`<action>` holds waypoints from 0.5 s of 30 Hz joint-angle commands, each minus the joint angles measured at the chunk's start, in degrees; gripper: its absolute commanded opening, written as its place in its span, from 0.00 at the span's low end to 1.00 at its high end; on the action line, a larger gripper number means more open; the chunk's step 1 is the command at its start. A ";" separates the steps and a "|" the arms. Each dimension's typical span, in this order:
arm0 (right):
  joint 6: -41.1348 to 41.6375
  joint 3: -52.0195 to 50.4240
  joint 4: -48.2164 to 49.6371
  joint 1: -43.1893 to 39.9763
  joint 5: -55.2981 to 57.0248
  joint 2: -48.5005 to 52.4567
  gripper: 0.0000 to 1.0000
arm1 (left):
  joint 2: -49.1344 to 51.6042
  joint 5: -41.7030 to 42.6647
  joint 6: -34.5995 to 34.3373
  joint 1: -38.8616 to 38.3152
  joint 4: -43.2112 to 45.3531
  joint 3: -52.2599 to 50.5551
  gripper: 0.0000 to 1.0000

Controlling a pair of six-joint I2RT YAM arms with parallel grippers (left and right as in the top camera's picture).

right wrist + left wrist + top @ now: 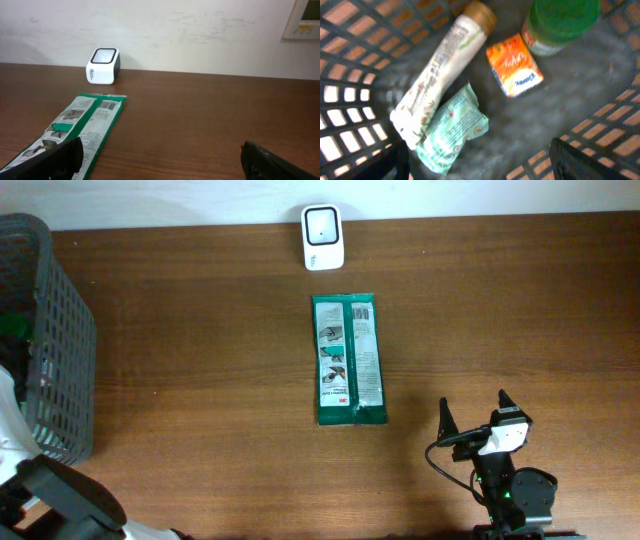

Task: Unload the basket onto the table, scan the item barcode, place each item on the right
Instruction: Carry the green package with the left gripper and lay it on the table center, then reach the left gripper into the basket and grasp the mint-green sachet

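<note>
A white barcode scanner point(323, 237) stands at the table's far edge, also seen in the right wrist view point(103, 65). A flat green-and-white package point(349, 360) point(80, 131) lies face up in front of it, its barcode at the end towards the scanner. My right gripper point(473, 412) hovers open near the front right, empty point(165, 165). My left gripper point(482, 167) is open inside the basket, above a mint-green packet point(452, 127), a white tube with a gold cap point(442, 70), an orange box point(514, 65) and a green-lidded jar point(560, 22).
The dark mesh basket point(45, 340) stands at the table's left edge, its walls close around my left gripper point(350, 45). The left arm's base point(60, 495) sits at the front left corner. A wall runs behind the scanner.
</note>
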 commanded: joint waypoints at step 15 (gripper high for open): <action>-0.17 -0.42 -0.07 0.31 0.09 -0.28 0.99 | 16.15 -1.66 7.02 4.57 -1.88 -3.15 0.72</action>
